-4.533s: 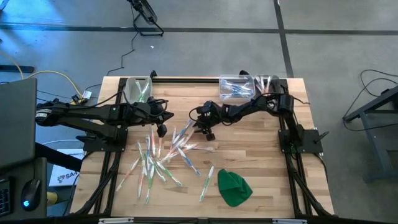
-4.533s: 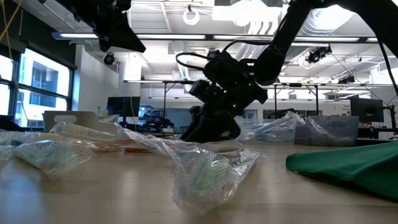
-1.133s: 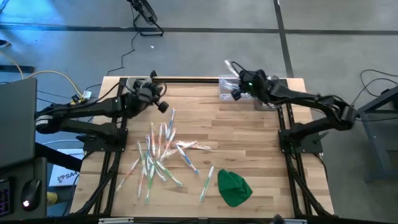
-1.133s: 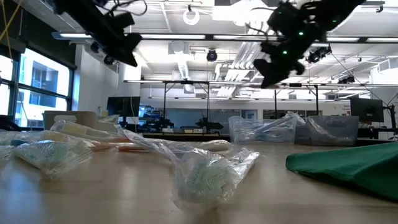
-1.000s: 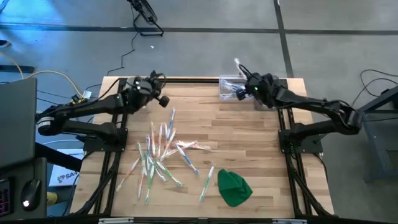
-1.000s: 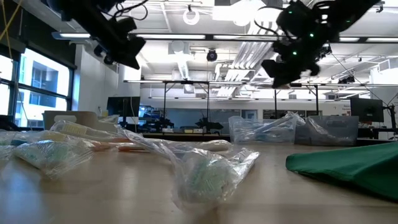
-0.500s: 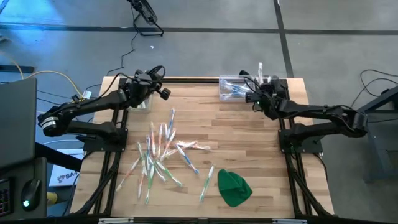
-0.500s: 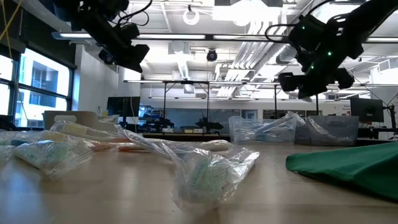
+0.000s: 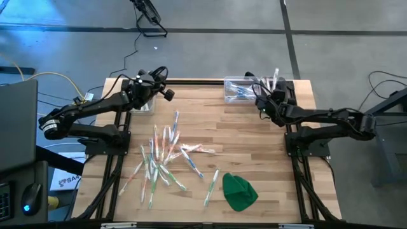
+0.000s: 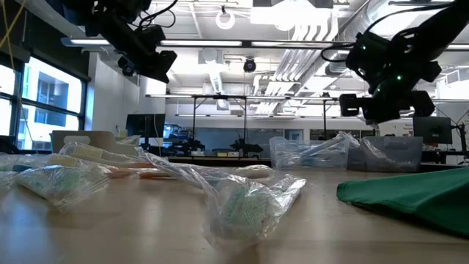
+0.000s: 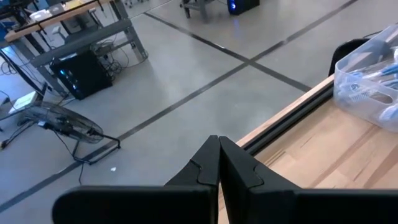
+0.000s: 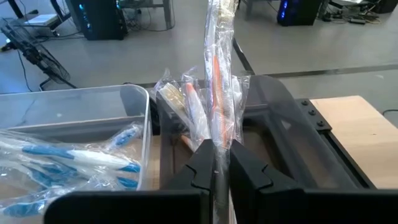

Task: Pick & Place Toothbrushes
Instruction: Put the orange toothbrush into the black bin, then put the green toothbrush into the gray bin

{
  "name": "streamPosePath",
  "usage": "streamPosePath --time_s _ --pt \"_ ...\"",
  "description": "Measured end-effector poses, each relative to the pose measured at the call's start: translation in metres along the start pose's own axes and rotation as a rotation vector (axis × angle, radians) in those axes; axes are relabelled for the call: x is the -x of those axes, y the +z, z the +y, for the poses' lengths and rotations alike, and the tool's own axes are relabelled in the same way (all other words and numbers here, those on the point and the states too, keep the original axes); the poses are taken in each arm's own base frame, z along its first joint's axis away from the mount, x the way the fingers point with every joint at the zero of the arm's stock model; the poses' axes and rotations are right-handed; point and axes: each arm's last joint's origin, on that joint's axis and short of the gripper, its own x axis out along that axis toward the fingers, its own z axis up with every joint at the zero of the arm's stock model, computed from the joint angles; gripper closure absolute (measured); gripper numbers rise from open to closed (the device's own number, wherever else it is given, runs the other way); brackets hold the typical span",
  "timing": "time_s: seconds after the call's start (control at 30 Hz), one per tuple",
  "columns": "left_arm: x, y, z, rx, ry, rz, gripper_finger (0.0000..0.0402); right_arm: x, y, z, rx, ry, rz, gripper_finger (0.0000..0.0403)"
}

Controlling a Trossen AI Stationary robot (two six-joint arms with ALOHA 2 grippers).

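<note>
Many wrapped toothbrushes (image 9: 166, 156) lie in a loose pile on the middle of the wooden table. My right gripper (image 12: 216, 152) is at the far right, shut on one wrapped toothbrush with orange accents (image 12: 217, 68), above the clear bin that holds orange brushes (image 12: 186, 118). The neighbouring clear bin (image 9: 240, 89) holds blue ones. My left gripper (image 11: 219, 152) is shut on nothing and hangs high over the far left corner (image 9: 152, 79), by another clear bin (image 9: 141, 97). My right gripper pinches the wrapped toothbrush between its two fingers at its lower end (image 12: 217, 134), wrapper and all. The fingers lie along the brush, which sticks out past the fingertips toward the far edge. It is lifted clear, above the bin.
A green cloth lump (image 9: 239, 192) lies near the table's near right. The clear bins line the far edge beside the black rail (image 9: 191, 81). Bare wood (image 9: 254, 137) lies between the pile and the right-hand bins.
My right gripper has carried the toothbrush to the right along the far edge, from over the blue-brush bin to over the orange-brush bin. My left gripper, shut, has drifted toward the far left corner.
</note>
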Motion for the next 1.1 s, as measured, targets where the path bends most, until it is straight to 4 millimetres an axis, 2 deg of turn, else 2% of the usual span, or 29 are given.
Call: streamPosePath --time_s 0.2,0.5,0.73,0.9,1.1 --pt "0.0 0.0 0.0 0.0 -0.001 0.001 0.0402 -0.008 -0.001 -0.005 -0.02 -0.019 0.035 0.0384" --pt "0.0 0.0 0.0 0.0 -0.001 0.001 0.0402 -0.019 0.002 -0.011 -0.073 -0.024 0.113 0.0315" --pt "0.0 0.0 0.0 0.0 -0.001 0.001 0.0402 -0.02 0.003 -0.012 -0.037 -0.031 0.106 0.0285" --pt "0.0 0.0 0.0 0.0 -0.001 0.001 0.0402 -0.019 0.006 -0.008 -0.036 -0.006 0.085 0.0284" --pt "0.0 0.0 0.0 0.0 -0.001 0.002 0.0402 -0.012 0.012 0.004 0.015 0.096 0.027 0.03"
